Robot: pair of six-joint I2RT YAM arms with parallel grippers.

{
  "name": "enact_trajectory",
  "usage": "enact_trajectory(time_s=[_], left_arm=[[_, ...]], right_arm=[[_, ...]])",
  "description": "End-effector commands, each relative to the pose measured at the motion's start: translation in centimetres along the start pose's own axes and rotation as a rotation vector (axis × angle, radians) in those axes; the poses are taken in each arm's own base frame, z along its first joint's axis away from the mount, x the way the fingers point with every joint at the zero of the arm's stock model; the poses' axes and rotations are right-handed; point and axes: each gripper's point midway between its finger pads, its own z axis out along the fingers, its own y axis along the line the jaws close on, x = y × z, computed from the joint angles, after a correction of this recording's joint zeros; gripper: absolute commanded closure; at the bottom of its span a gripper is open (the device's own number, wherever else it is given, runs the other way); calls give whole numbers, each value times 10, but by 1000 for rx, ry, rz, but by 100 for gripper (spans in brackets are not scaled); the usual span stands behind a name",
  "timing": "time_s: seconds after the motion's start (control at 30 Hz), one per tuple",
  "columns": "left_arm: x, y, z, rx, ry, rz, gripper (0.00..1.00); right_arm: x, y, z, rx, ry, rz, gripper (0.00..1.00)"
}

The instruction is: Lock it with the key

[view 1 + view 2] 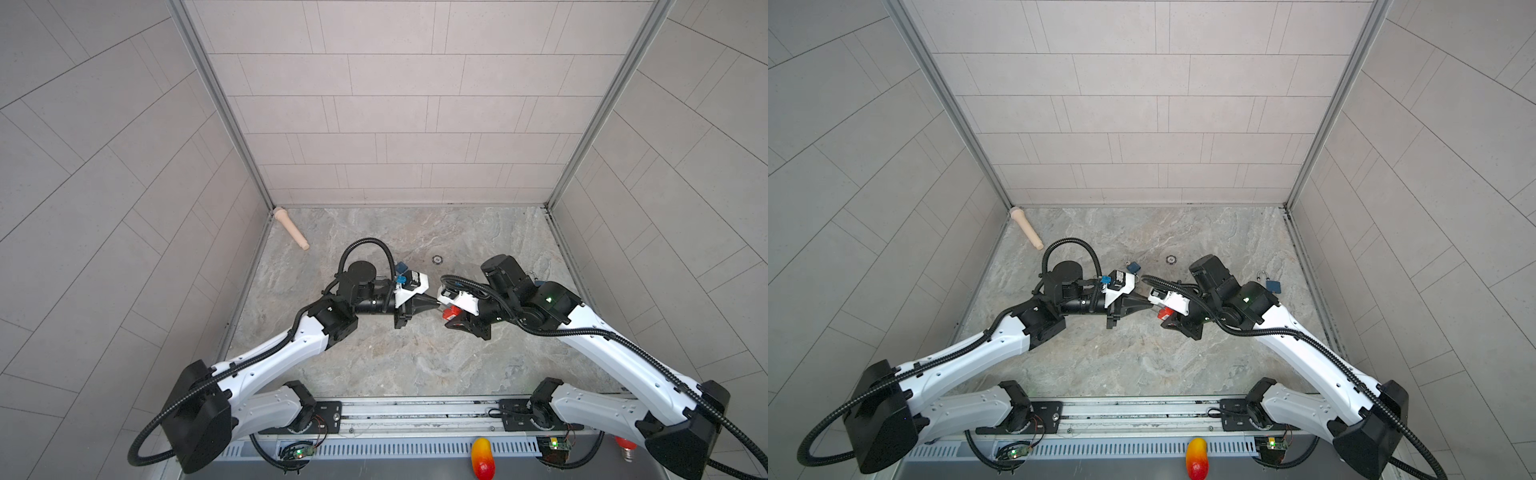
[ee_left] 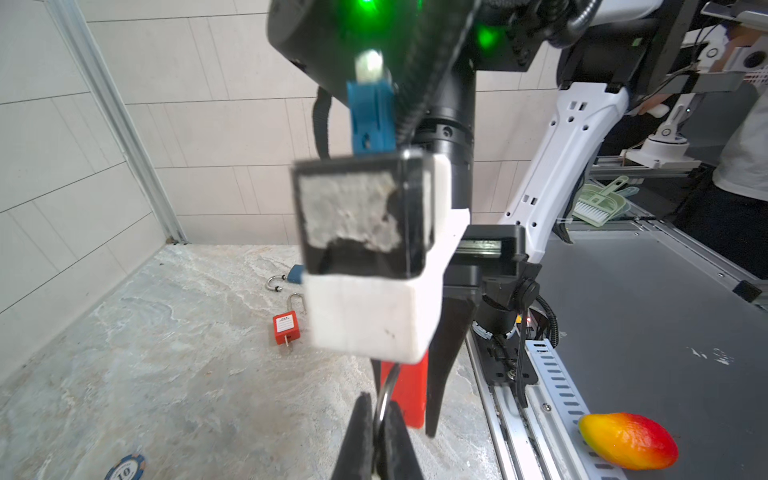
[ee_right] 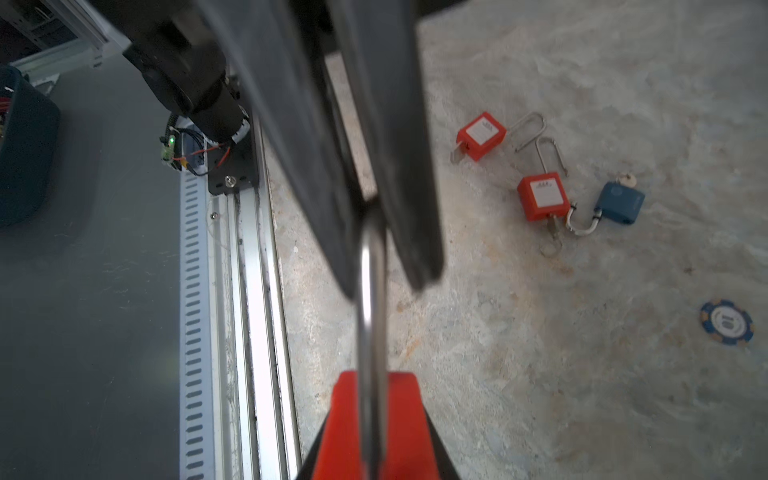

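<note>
Left wrist view: left gripper [image 2: 379,409] fingers pinched shut on shackle [image 2: 390,380] of red padlock [image 2: 409,395], held off table [image 2: 166,332] btwn arms, body clamped in right gripper [image 3: 374,453]. Prob. mid-task: pressing shackle home, key turn left to do; can't spot key.

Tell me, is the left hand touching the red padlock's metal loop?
Touching. The left wrist view shows the left hand pinching the metal loop of the red padlock.

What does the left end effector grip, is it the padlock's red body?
No, the left end effector pinches the metal shackle; the right end effector holds the red body.
</note>
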Motion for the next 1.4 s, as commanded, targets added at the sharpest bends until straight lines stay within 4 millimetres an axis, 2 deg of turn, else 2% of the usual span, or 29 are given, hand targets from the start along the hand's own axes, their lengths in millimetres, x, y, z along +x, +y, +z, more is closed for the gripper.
enact_trajectory(time_s=[0.0,0.17,0.33,0.43,0.53,0.6,0.63,0.73,0.9,1.1,1.37], left_arm=[[18,-18,3,49,55,31,100],[20,-23,2,63,61,17,100],[35,-28,6,105,100,-51,100],[34,-23,7,77,77,-62,100],[27,-13,4,10,46,-73,100],[22,-7,0,-19,34,-80,100],[19,-3,-2,-33,22,-90,100],[5,14,-14,-75,-41,-137,100],[-7,35,-30,-109,-99,-175,100],[-16,37,-30,-91,-91,-167,100],[-18,23,-25,-32,-84,-181,100]], right_arm=[[-62,5,-22,-5,-241,-89,100],[-62,-1,-25,31,-248,-109,100],[-72,-10,-28,86,-272,-158,100],[-76,-16,-25,93,-262,-163,100],[-67,-22,-21,118,-225,-153,98],[-57,-25,-20,147,-202,-137,91],[-51,-27,-20,163,-188,-127,82],[-32,-28,-23,205,-151,-95,67],[-6,-19,-35,256,-156,-48,53],[18,-21,-51,382,-178,-24,54],[2,-29,-54,409,-208,-59,64]])
